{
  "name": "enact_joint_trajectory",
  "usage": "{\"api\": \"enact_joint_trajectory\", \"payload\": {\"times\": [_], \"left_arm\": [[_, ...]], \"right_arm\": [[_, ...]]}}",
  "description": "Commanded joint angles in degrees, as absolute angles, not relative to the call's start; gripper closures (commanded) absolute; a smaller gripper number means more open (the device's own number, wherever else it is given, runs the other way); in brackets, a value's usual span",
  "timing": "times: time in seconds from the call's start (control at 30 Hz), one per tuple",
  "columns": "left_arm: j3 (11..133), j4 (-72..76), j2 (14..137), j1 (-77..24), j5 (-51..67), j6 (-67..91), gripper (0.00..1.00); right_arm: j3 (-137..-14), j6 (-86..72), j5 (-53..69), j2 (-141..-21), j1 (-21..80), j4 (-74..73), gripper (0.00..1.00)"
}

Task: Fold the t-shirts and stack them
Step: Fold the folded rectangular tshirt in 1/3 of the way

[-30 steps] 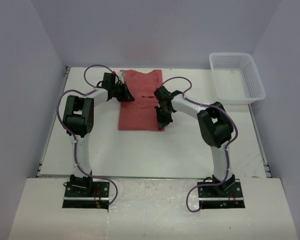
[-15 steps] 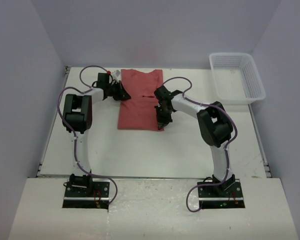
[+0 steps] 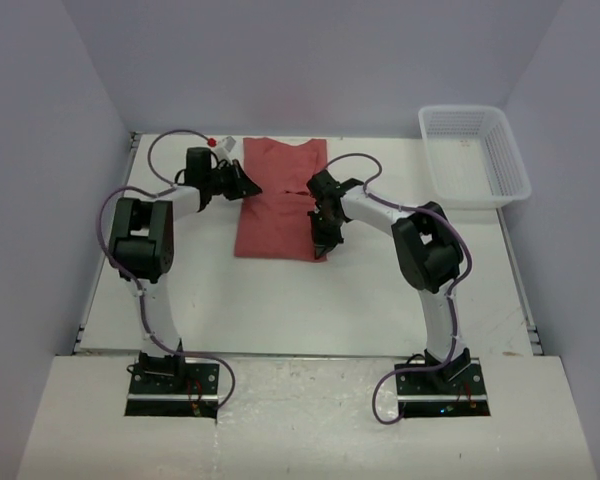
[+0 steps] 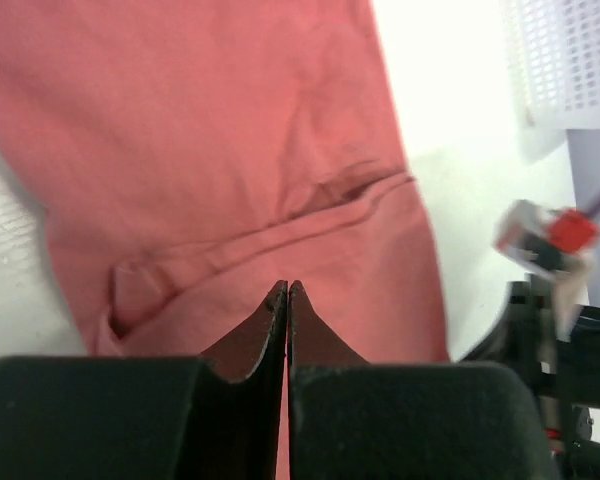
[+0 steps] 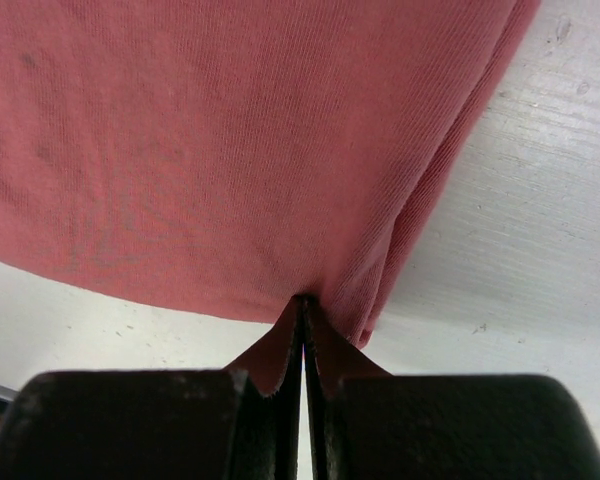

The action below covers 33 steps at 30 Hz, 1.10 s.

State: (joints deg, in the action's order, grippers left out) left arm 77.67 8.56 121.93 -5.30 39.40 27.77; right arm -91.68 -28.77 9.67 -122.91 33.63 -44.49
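Note:
One brick-red t-shirt lies flat on the white table, folded into a long strip at the back middle. My left gripper is at the strip's left edge. In the left wrist view its jaws are shut, with the t-shirt and a folded sleeve seam just ahead of the tips and no cloth seen between them. My right gripper is at the strip's lower right edge. In the right wrist view it is shut on the t-shirt's hem, which puckers at the tips.
A white mesh basket stands at the back right corner and also shows in the left wrist view. Bare white table lies in front of the shirt. Grey walls close in the back and sides.
My left arm's elbow has swung left while its gripper stayed at the shirt's left edge. The shirt's lower end has shifted slightly left. The right arm has hardly moved.

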Motion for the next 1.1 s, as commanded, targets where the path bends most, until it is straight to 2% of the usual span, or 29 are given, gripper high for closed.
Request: {"api": "enact_joint_trajectory", "payload": {"times": [0.0,0.17,0.33,0.53,1.07], "left_arm": [[74.7,13.6,107.5,-6.1,34.7,27.8,1.0],[70.3,2.9,100.0,-10.0,24.7,28.3,1.0],[65.7,-7.3,99.7,-13.9,16.6,28.7,1.0],[61.2,-12.4,99.1,-15.2,4.8,28.7,1.0],[61.3,-23.7,108.0,-18.2,-4.0,33.1,1.0]], "right_arm": [[-92.4,-27.8,7.3,-126.2,33.9,-42.8,1.0],[-93.9,-28.0,8.3,-127.0,33.8,-42.1,1.0],[-94.5,-28.2,9.0,-126.8,33.8,-42.3,1.0],[-94.2,-27.7,9.3,-125.9,33.8,-42.9,1.0],[-89.2,-27.6,7.6,-125.9,33.7,-43.2,1.0]]}}
